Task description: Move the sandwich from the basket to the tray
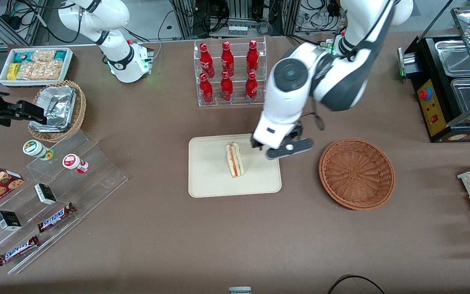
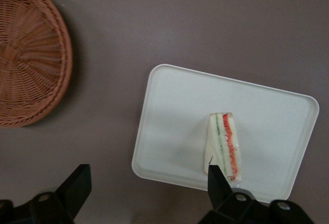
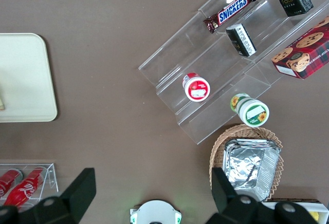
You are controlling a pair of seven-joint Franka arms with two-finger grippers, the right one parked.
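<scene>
The sandwich (image 1: 234, 159) lay on the tray (image 1: 210, 179), roughly in its middle, standing on an edge with its striped cut edge turned up toward the cameras. I judged the placing step done: nothing of mine touched it, and the basket (image 1: 356, 173) sat empty on the table toward my working arm's end, well apart from the tray.

My gripper (image 2: 149, 193) hung above the tray's edge on the basket side, fingers spread wide with nothing between them. From my wrist camera one fingertip (image 2: 215, 175) overlapped the narrow end of the wedge in line of sight only (I was plainly higher than the sandwich, since the whole tray and much of the basket fit in that view). I read that height and the open jaws as a release posture, clear enough that lifting away should not have dragged the wrapper.

The sandwich was a slim wedge of pale bread with red, orange and green filling stripes, under clear film that caught a little glare. The tray was matte cream, flat, with rounded corners and a low rim, which would stop the wedge sliding off. The basket was round, shallow, reddish-brown wicker, its weave radiating from the centre.
</scene>
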